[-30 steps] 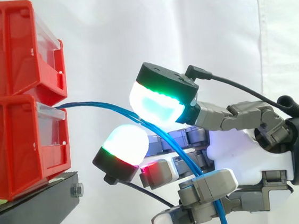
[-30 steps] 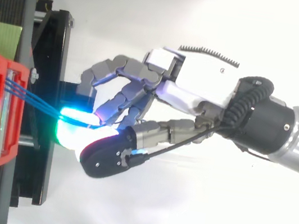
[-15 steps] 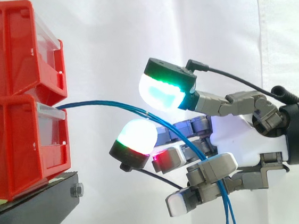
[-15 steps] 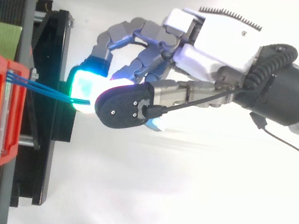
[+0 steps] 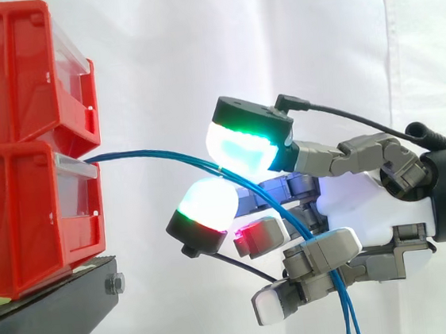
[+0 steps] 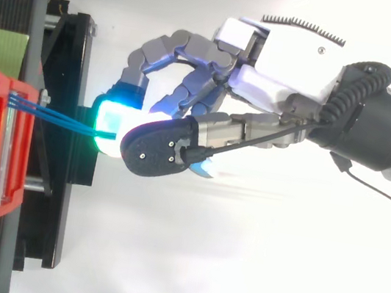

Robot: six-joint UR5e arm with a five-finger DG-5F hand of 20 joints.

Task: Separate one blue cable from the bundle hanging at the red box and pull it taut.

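I see the hand [image 5: 372,215] reaching in with its fingers curled, and the blue cables [image 5: 150,154] threaded through that curl. The strands leave the clear front of the lower red bin [image 5: 21,220], which sits well out beyond the fingertips. From there they run toward the hand in a shallow arc, not a straight line. They reach it right under the upper pad [image 5: 241,145], glowing green over cyan, and just above the lower pad [image 5: 207,204], glowing white with a green and red edge. The cables sit in the narrow gap between these pads. I cannot tell whether the pads actually press on them.

Past the pads the strands slope down along the inner side of the fingers, cross the lowest curled ones in front of the palm, and hang straight down below the hand. More than one strand runs this whole way, lying close together.

From above, the cables [image 6: 58,119] fan slightly at the bin and meet at the glowing pads ahead of the palm [image 6: 283,64]. An upper red bin [image 5: 5,70] is stacked on the lower one, both on the black stand [image 5: 54,308] before the white curtain [image 5: 194,42].
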